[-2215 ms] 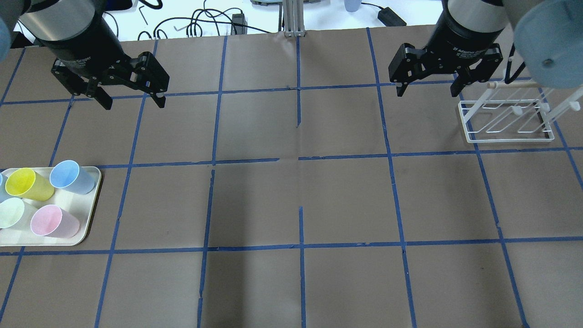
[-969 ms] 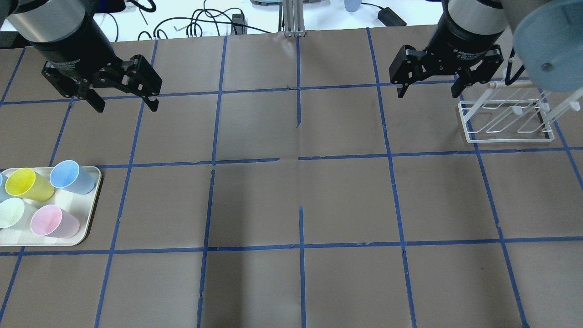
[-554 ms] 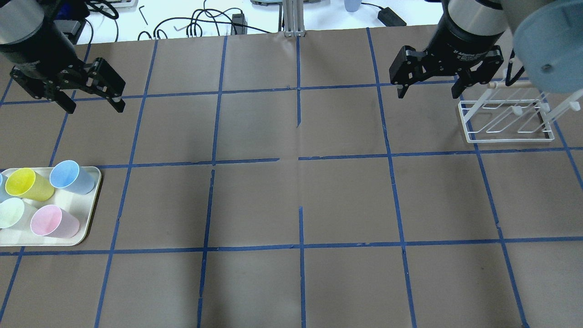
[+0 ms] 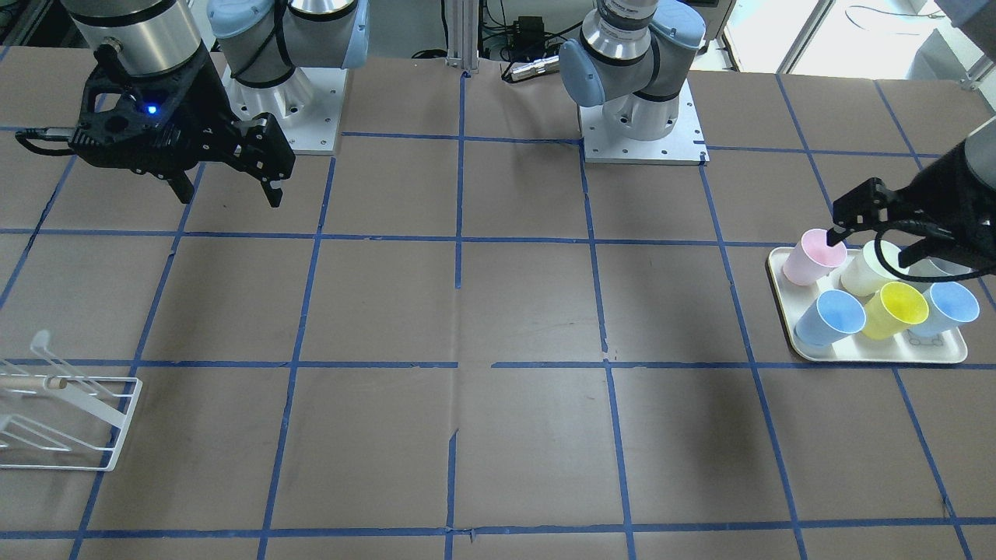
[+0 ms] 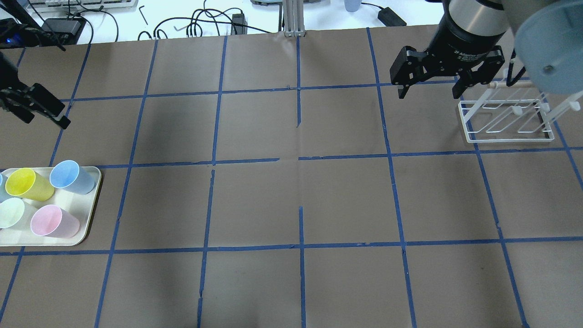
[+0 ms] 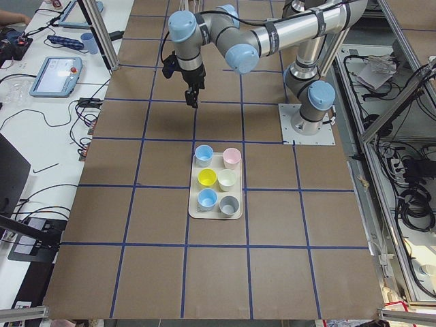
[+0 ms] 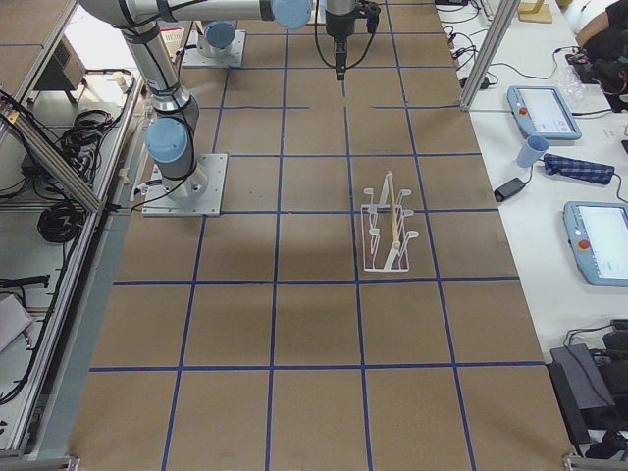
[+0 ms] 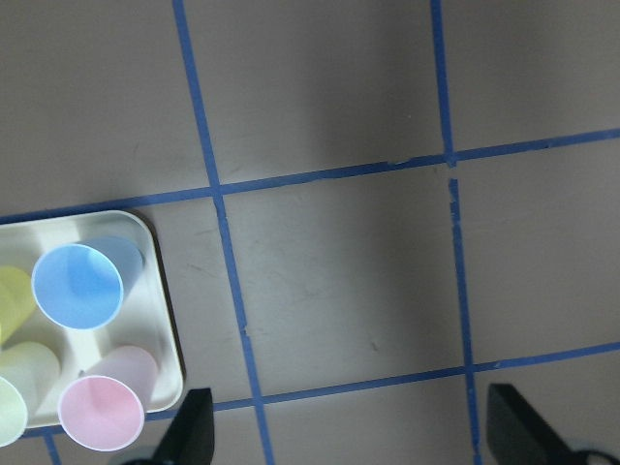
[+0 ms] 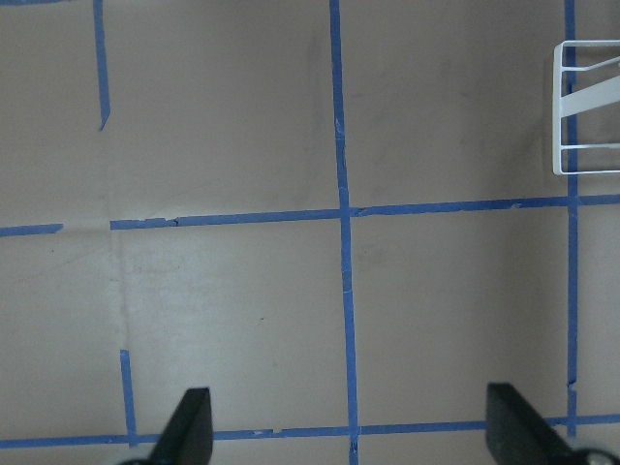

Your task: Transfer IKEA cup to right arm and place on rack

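While both arms hang over the brown paper table (image 5: 300, 196) with nothing in their grip, the IKEA cup (image 5: 70, 175) stands upright, mouth up, on the cream tray (image 5: 86, 228). It is in the tray's corner farthest from the robot and nearest the table's middle. Right beside it is a yellow cup (image 5: 27, 183), and past that, at the tray's outer end, a second pale blue cup (image 4: 945, 307) of the same shape. In the row nearer the robot stand a pink cup (image 5: 52, 221), a pale cream-green cup (image 5: 11, 213) and a grey cup (image 6: 229, 204); the six are packed close together.

The left gripper (image 4: 870, 249) has its fingers spread wide and holds nothing. From overhead it is off the tray, over bare paper on the side away from the robot, raised above the cups and touching none. Its wrist camera looks down on the tray's corner at the lower left, with the pale blue and pink cups showing.

At the other end of the table the right arm (image 5: 473, 18) holds the right gripper (image 5: 428, 94) in the air with its fingers also wide apart and empty. It is just beside the rack (image 5: 505, 119), on the side toward the table's middle. This white wire rack stands on the paper with its prongs slanting up and its wooden rod (image 5: 512, 84) across the top. No cup is on it
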Controlling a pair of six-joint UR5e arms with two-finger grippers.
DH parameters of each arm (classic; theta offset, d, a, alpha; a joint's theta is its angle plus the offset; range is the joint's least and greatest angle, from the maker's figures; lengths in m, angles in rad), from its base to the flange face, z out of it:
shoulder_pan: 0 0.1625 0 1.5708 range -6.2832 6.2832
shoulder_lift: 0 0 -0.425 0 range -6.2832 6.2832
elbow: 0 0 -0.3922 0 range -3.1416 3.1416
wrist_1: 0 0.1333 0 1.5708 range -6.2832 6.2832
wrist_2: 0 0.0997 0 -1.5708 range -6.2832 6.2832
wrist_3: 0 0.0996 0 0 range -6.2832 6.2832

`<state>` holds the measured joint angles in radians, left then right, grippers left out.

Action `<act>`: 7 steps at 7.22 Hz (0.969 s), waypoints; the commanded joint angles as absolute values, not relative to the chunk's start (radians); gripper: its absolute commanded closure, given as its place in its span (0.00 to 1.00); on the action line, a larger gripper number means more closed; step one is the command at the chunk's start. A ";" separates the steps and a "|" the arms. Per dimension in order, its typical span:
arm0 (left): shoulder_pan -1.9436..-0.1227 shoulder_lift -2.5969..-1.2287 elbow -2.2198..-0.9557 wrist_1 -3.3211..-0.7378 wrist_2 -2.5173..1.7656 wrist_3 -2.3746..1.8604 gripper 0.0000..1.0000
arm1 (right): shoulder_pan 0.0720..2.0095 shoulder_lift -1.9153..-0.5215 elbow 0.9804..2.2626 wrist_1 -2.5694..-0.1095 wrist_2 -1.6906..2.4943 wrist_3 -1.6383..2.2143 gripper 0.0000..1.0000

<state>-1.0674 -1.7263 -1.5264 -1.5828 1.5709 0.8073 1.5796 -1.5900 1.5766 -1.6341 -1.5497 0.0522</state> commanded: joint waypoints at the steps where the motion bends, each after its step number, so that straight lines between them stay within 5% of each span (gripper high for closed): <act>1: -0.982 -1.837 -1.580 -1.408 1.575 1.066 0.00 | 1.578 -1.591 1.577 -1.632 -1.549 0.052 0.00; 7: -0.887 -1.985 -1.647 -1.187 1.569 1.224 0.00 | 1.580 -1.591 1.577 -1.632 -1.549 0.052 0.00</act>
<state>-0.8894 -1.9599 -1.6433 -1.2084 1.5740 1.2264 1.5792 -1.5907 1.5769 -1.6320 -1.5499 0.0522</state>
